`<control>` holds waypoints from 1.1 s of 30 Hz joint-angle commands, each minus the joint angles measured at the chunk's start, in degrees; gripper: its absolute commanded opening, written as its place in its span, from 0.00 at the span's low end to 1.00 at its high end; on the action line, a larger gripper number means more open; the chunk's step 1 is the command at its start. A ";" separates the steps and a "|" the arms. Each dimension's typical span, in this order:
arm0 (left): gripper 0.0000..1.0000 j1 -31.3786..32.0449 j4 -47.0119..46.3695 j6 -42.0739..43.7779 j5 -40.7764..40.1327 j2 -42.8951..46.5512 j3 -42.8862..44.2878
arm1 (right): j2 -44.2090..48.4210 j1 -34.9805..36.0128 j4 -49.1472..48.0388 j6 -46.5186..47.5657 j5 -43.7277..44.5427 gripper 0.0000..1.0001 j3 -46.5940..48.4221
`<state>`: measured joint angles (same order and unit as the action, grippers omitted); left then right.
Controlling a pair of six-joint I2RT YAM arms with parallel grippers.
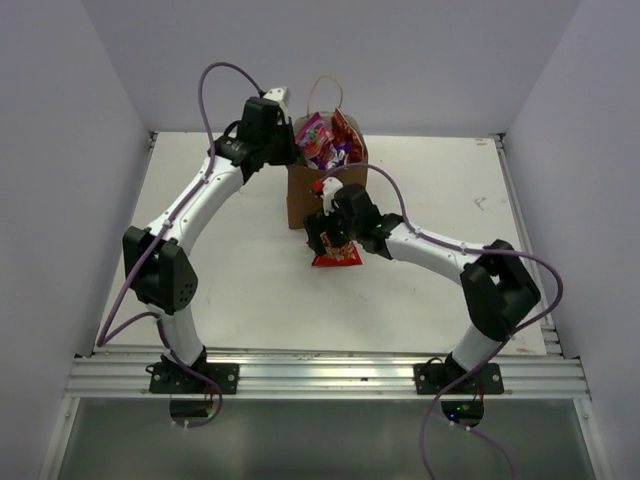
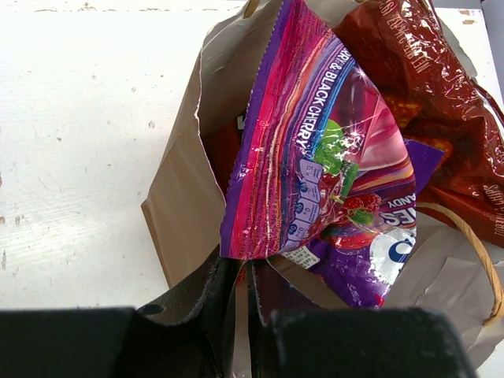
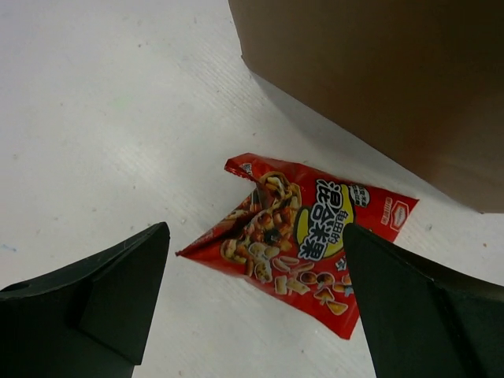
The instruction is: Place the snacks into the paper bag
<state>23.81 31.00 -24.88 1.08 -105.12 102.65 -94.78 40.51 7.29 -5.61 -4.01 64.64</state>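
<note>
The brown paper bag (image 1: 322, 197) stands upright at the table's far middle. A purple-pink packet (image 2: 315, 157) and the dark orange-red Doritos bag (image 2: 425, 94) stick out of its top; both also show in the top view, the pink packet (image 1: 315, 135) and the Doritos bag (image 1: 347, 133). My left gripper (image 2: 250, 268) is shut on the bag's near rim (image 2: 181, 197). The small red-orange packet (image 3: 299, 236) lies flat on the table in front of the bag. My right gripper (image 3: 253, 230) hangs open just above it, one finger on each side. I cannot pick out the red candy packet.
The paper bag's wall (image 3: 378, 79) stands just behind the small packet. Its loop handles (image 1: 325, 90) rise at the back. White table (image 1: 230, 270) lies to the left and right, with grey walls on three sides.
</note>
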 commanded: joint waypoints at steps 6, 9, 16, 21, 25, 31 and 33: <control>0.16 0.88 1.51 0.71 0.59 1.58 1.85 | -9.18 2.20 -7.02 0.42 5.67 0.92 -2.06; 0.16 0.88 1.69 1.06 0.24 1.76 1.94 | -10.07 2.64 -6.59 0.77 8.57 0.87 -3.47; 0.16 0.88 1.51 1.42 0.85 0.88 2.64 | -4.40 2.91 0.51 2.00 11.92 0.00 -1.90; 0.16 0.88 1.43 1.94 0.33 0.36 2.73 | 9.25 3.43 13.60 5.17 4.90 0.00 10.38; 0.16 0.88 0.81 1.86 0.59 0.00 2.73 | 11.64 3.43 24.85 7.34 6.11 0.00 33.81; 0.16 0.88 0.81 2.03 0.76 -0.17 3.34 | 6.11 2.82 19.11 13.07 13.06 0.00 44.96; 0.16 0.88 0.99 2.03 0.68 -0.26 3.69 | 2.35 1.33 16.10 12.73 11.58 0.00 44.78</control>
<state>24.14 32.34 -24.23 1.04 -105.12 103.35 -85.25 43.33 23.62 4.10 6.07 110.89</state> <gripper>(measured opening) 0.163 0.045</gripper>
